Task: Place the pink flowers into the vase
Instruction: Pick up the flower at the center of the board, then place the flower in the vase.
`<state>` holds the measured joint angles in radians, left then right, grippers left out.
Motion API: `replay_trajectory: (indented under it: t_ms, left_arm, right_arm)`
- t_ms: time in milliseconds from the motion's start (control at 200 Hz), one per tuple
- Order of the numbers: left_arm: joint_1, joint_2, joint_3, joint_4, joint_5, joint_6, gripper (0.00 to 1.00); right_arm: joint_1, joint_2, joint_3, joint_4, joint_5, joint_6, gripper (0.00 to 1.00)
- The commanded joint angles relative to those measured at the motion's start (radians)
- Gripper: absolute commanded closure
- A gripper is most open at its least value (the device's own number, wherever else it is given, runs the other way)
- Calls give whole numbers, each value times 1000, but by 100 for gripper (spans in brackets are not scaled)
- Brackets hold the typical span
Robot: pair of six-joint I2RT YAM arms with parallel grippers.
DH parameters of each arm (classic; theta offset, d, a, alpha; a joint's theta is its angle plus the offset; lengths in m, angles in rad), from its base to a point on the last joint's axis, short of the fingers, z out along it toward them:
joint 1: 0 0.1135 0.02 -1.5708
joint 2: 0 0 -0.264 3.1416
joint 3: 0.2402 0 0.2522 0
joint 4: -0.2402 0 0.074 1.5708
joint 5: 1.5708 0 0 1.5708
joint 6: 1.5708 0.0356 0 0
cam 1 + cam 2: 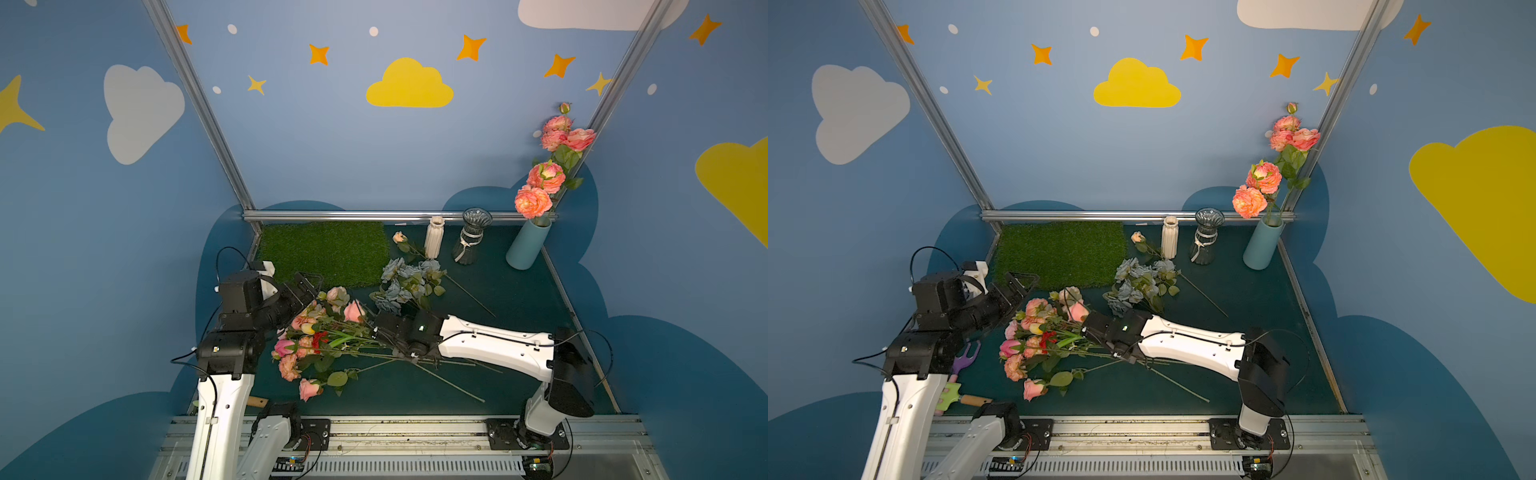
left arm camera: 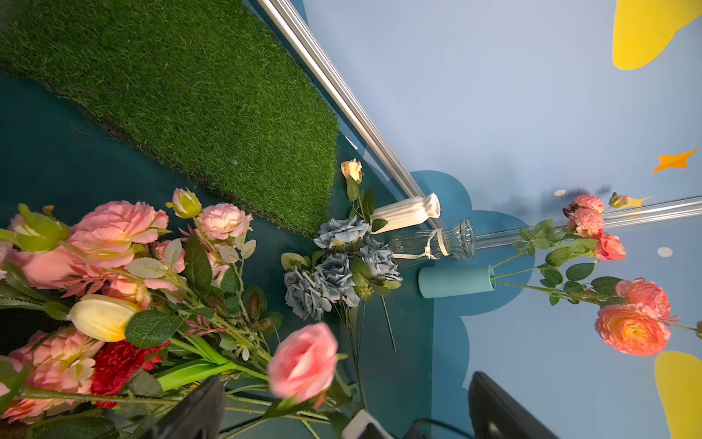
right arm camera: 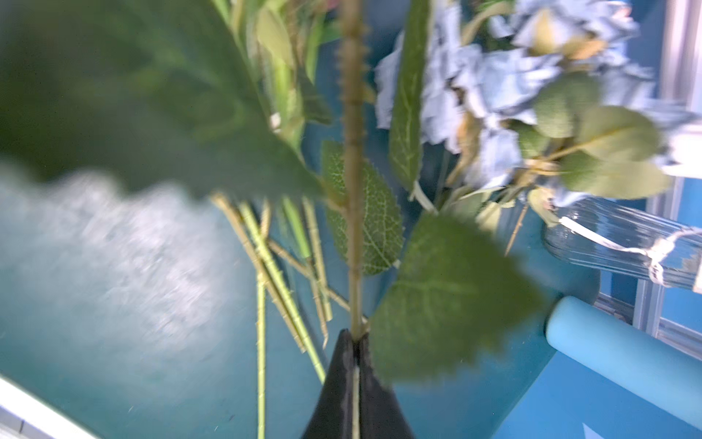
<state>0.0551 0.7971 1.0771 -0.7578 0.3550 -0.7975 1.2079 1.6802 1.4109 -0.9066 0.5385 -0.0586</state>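
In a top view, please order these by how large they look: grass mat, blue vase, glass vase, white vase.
1. grass mat, by far the largest.
2. blue vase and glass vase: nearly alike, so I do not rank them.
3. white vase, the smallest: narrower than both.
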Motion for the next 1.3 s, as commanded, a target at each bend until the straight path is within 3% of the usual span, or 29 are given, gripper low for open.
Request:
replay_trajectory:
  t_ms: [0,300,385,491,721,901,1026,1297]
  left_arm:
    - [3,-8,8,22,-30,38,0]
    - [3,-10,-60,97,-46,72,0]
    - [4,-9,-76,110,-64,90,0]
    - [3,0,-93,126,-81,112,0]
    - [4,42,-133,171,-70,114,0]
    - [3,70,-157,204,-63,109,0]
    - [3,82,-168,215,-64,104,0]
    - [4,89,-166,210,-72,109,0]
  right_arm:
    - [-70,-98,24,134,44,-17,100]
    - [-250,-87,185,533,154,-237,100]
    - [-300,-59,222,694,174,-329,100]
    - [-341,-16,215,1032,172,-525,100]
    - [-429,169,508,1208,157,-681,100]
    - [-485,301,770,1147,114,-695,100]
    - [-515,348,869,1113,125,-695,100]
    - [-596,352,917,910,146,-496,100]
